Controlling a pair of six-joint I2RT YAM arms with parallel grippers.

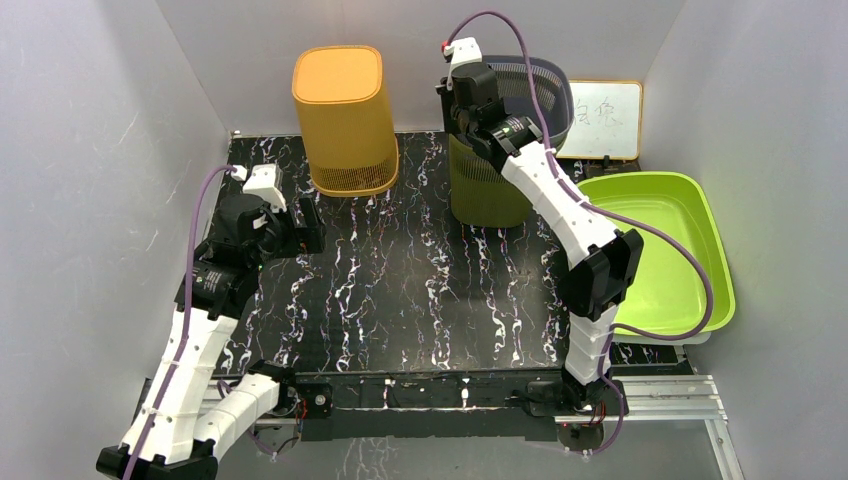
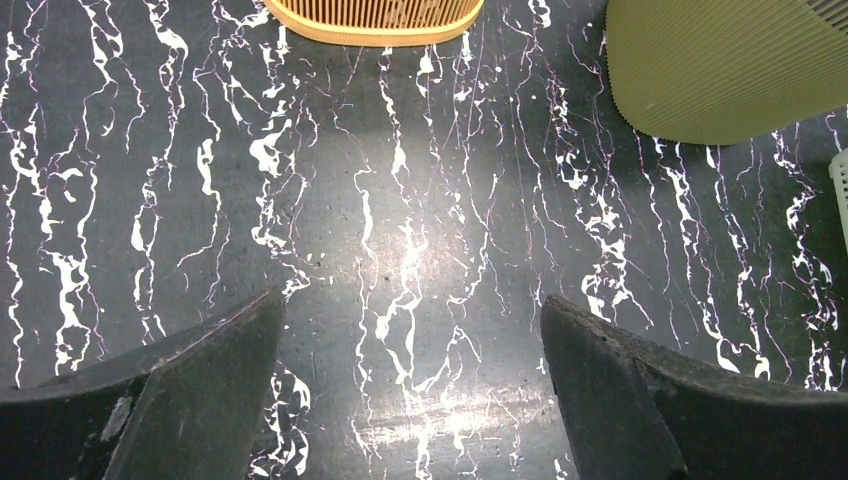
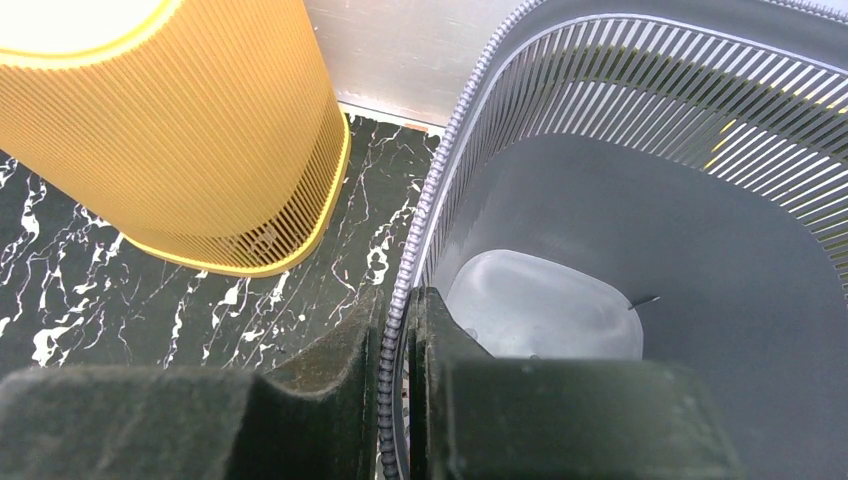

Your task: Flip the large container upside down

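The large container is a grey slatted basket (image 1: 545,95), mouth up, at the back of the table; the right wrist view looks into it (image 3: 640,220) down to its pale bottom. My right gripper (image 1: 480,100) is shut on the basket's left rim (image 3: 450,150), one finger outside and one inside (image 3: 400,300). The basket is not lifted. An olive ribbed container (image 1: 485,190) stands around it. My left gripper (image 1: 310,225) hovers open over bare table (image 2: 412,310) at the left, holding nothing.
An orange ribbed container (image 1: 342,120) stands bottom up at the back left, close beside the basket (image 3: 190,130). A lime green tray (image 1: 660,250) lies at the right edge, with a small whiteboard (image 1: 605,118) behind it. Grey walls enclose the table.
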